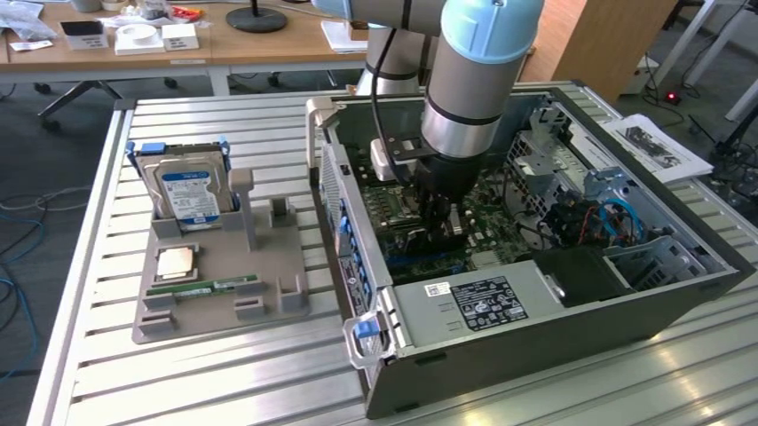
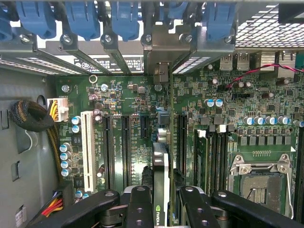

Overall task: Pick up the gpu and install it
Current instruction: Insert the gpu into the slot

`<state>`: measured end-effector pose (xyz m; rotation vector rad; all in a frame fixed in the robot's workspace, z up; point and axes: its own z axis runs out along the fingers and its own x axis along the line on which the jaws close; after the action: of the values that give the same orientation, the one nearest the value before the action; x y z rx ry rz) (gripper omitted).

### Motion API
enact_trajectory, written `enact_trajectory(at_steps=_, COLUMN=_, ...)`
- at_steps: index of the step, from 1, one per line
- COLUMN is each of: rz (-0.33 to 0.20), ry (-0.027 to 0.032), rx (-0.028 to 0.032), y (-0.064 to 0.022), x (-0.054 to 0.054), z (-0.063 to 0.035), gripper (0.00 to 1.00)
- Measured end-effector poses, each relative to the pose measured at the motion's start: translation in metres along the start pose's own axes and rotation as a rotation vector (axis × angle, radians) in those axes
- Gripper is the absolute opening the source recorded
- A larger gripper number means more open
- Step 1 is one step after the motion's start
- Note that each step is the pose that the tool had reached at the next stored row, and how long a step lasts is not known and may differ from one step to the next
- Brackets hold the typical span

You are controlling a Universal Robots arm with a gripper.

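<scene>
Grey sheet-metal walls box the arm in on every side — the open computer case (image 1: 521, 293) lies on its side on the slatted metal table (image 1: 237, 373), and the gripper (image 1: 441, 216) reaches down through the open side, close over the green motherboard (image 2: 133, 109). Room is tight in there: the power supply (image 1: 474, 306) sits at the near edge of the case, the drive cage with blue cables (image 1: 616, 217) crowds the exterior view's right, and the row of blue slot clips (image 2: 123, 19) lines the rear wall.

In the wrist view the gpu (image 2: 160, 185) stands on edge between the black fingers (image 2: 137, 206), which are clamped on it — its metal bracket end runs up toward the rear slot opening, right beside a long black expansion slot (image 2: 182, 142). I can't tell whether the card's edge is already touching the board or just above it. The white slot (image 2: 87, 147) and the bare CPU socket (image 2: 259, 178) sit off to either side.

Outside the case, on the exterior view's left, the grey parts holder (image 1: 219, 284) carries the hard drive (image 1: 190, 191), a small CPU chip (image 1: 176, 262) and the memory stick (image 1: 213, 287), well apart from the arm.
</scene>
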<state>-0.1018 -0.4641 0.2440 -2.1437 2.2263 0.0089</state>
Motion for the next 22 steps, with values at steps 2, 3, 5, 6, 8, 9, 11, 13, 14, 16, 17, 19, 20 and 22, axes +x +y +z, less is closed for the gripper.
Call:
enact_trajectory(at_steps=2, rz=0.001, ry=-0.0011, rx=-0.0011, y=0.0005, x=-0.0001, z=0.0002, gripper=0.27)
enact_trajectory(at_steps=3, rz=0.001, ry=-0.0004, rx=0.0001, y=0.0003, x=-0.0001, z=0.0002, gripper=0.27)
enact_trajectory(at_steps=5, rz=0.000, ry=-0.0002, rx=0.0000, y=0.0000, x=0.0000, z=0.0001, gripper=0.33)
enact_trajectory(at_steps=6, rz=0.000, ry=-0.0001, rx=0.0000, y=0.0000, x=0.0000, z=0.0001, gripper=0.40)
enact_trajectory(at_steps=8, rz=0.000, ry=0.0000, rx=0.0000, y=0.0000, x=0.0000, z=0.0000, gripper=0.51)
enact_trajectory(at_steps=9, rz=0.000, ry=0.0000, rx=0.0000, y=0.0000, x=0.0000, z=0.0000, gripper=0.51)
enact_trajectory(at_steps=11, rz=0.000, ry=-0.0001, rx=0.0000, y=0.0000, x=0.0000, z=0.0000, gripper=0.57)
enact_trajectory(at_steps=13, rz=0.000, ry=-0.0001, rx=0.0000, y=0.0000, x=0.0000, z=0.0000, gripper=0.63)
enact_trajectory(at_steps=14, rz=0.000, ry=-0.0001, rx=0.0000, y=0.0000, x=0.0000, z=0.0000, gripper=0.69)
enact_trajectory(at_steps=16, rz=0.000, ry=0.0000, rx=0.0000, y=0.0000, x=0.0000, z=0.0000, gripper=0.75)
enact_trajectory(at_steps=17, rz=0.000, ry=0.0000, rx=0.0000, y=0.0000, x=0.0000, z=0.0000, gripper=0.75)
enact_trajectory(at_steps=19, rz=0.000, ry=0.0003, rx=-0.0002, y=0.0000, x=0.0000, z=-0.0008, gripper=0.75)
enact_trajectory(at_steps=20, rz=0.000, ry=0.0002, rx=-0.0001, y=0.0000, x=-0.0001, z=-0.0019, gripper=0.75)
enact_trajectory(at_steps=22, rz=0.000, ry=0.0001, rx=-0.0001, y=-0.0002, x=-0.0002, z=-0.0056, gripper=0.75)
